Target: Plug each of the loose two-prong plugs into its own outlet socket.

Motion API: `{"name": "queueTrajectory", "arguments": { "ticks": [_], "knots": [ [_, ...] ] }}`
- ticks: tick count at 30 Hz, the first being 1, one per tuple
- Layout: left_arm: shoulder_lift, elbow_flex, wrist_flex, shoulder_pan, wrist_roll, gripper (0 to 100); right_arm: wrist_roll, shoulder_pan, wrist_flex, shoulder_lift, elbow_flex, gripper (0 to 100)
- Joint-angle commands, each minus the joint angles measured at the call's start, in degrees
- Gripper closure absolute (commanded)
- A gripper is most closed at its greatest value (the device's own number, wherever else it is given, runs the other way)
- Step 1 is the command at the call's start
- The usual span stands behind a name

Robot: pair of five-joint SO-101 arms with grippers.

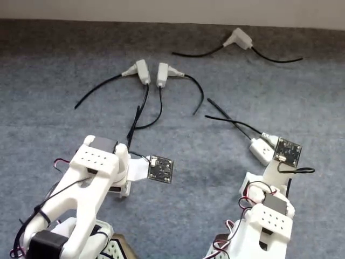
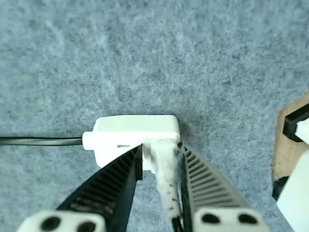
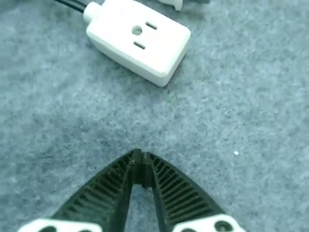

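Observation:
My left gripper is opening around a white two-prong plug. The plug's front end sits against the side of a white outlet socket lying on the grey carpet, with a black cord leading off it. My right gripper is shut on nothing, low over the carpet. Ahead of it, a short way off, lies a second white outlet socket, face up with its slots bare. In the high view this socket lies just beyond the right arm's wrist.
Farther back on the carpet lie two white cord ends side by side with black cords, and another white piece at the far right. Black cords trail across the middle. A wooden edge lies beside my left gripper.

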Motion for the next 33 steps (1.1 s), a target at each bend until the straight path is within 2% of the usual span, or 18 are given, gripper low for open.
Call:
{"name": "queueTrajectory", "arguments": {
  "ticks": [1,7,14,20,26,33],
  "knots": [
    [-1.01,-3.65,-1.32,0.84,3.43,87,0.7,-0.48,-1.01,-0.57,-0.22,99.1],
    [-1.01,-13.32,1.58,0.84,5.8,87,0.7,-0.48,-0.92,-0.57,-0.31,99.1],
    [-1.1,-32.48,16.26,2.07,5.8,87,0.7,-1.1,-0.92,-0.57,-0.4,99.1],
    [-1.1,-55.08,26.9,1.71,6.07,87,2.64,-8.4,-0.57,-0.31,-0.48,98.7],
    [-1.1,-75.38,28.57,-1.54,19.16,87,4.13,-13.32,4.44,-0.22,-7.16,90.7],
    [-1.1,-81.71,28.66,-12.26,27.96,87,3.87,-20.0,17.8,-0.04,-24.48,89.3]
  ]
}}
